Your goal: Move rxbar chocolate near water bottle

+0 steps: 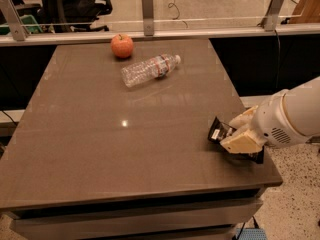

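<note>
The rxbar chocolate (217,132), a flat black wrapper with white lettering, is held just above the table's front right corner. My gripper (235,132) comes in from the right on a white arm, and its cream fingers (241,142) are closed across the bar's middle, hiding part of it. The bar's left end sticks out from the fingers. The water bottle (149,70), clear with a white cap and a reddish-blue label, lies on its side at the far middle of the table, well away from the gripper.
An orange-red apple (122,45) sits just left of and behind the bottle. The brown table (100,134) has its right edge close beside the gripper. A glass barrier with metal posts (147,4) runs along the far edge.
</note>
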